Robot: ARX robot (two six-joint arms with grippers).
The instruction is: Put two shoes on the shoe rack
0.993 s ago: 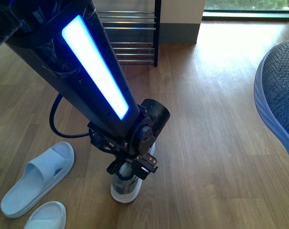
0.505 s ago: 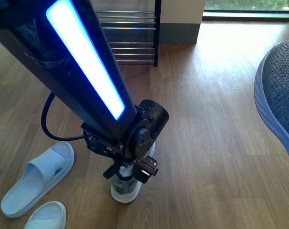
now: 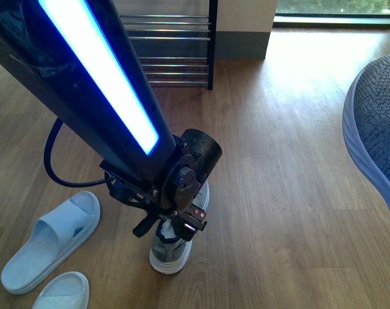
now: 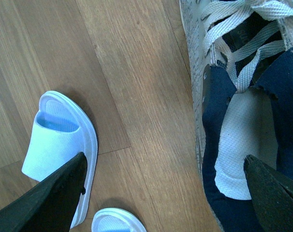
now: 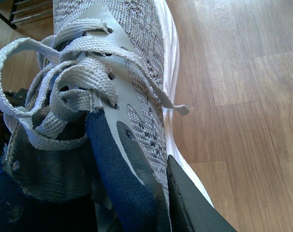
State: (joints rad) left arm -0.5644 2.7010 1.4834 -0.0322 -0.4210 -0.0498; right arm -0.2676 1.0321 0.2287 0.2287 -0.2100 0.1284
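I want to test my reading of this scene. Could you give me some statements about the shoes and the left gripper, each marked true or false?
1. The left gripper is open above a sneaker that stands on the floor. True.
2. Both sneakers are on the rack. False: one is on the floor, and the other sneaker fills the right edge of the front view, away from the rack.
3. Two slides lie on the floor beside the sneaker. True.
4. The sneaker's lining is red. False: it is dark navy.
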